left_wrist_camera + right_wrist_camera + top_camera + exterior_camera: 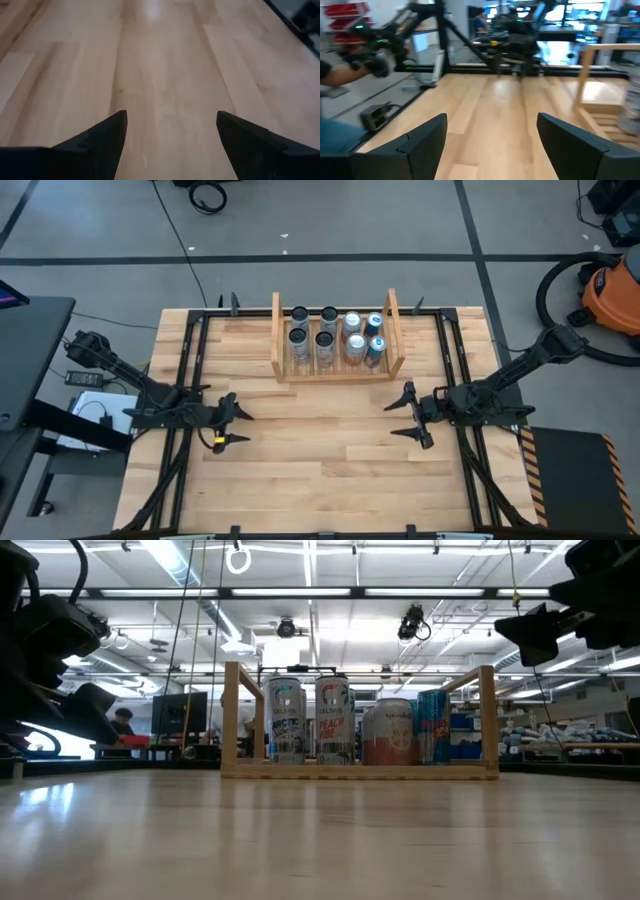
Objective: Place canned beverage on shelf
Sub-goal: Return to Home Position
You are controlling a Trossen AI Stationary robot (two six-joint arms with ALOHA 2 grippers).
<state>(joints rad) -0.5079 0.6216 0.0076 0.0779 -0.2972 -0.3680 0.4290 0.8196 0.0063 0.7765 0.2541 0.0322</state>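
**Jaws.** Left gripper: jaws spread wide, with only bare board between the fingertips. Right gripper: also spread wide and holding nothing.

**Position of arms.** In the high view the left gripper hangs over the light plank-topped wooden table at about 9 o'clock from the table's centre. The right gripper is at about 3 o'clock. Both are well apart from the stock and appear to be standing clear.

**Task item.** The tall aluminium beverage cans stand upright inside the light wooden shelf, which has a slatted base and two upright side boards. It sits at 12 o'clock on the table, at roughly 1 o'clock from the left gripper and 11 o'clock from the right. The high view shows eight can tops in two rows of four. The low view shows the front row: two white cans, one white and pink, one blue and silver. No can is seen loose on the table, so loading looks complete.

**Handling assessment.** I judge the cans rigid if sealed and full, but thin-walled and easily dented. Their printed skin looks smooth and likely to slip. Whether they are full cannot be told. Any further pick should take the mid-body across the diameter, with moderate squeeze. The cans stand close together, so finger clearance is tight.
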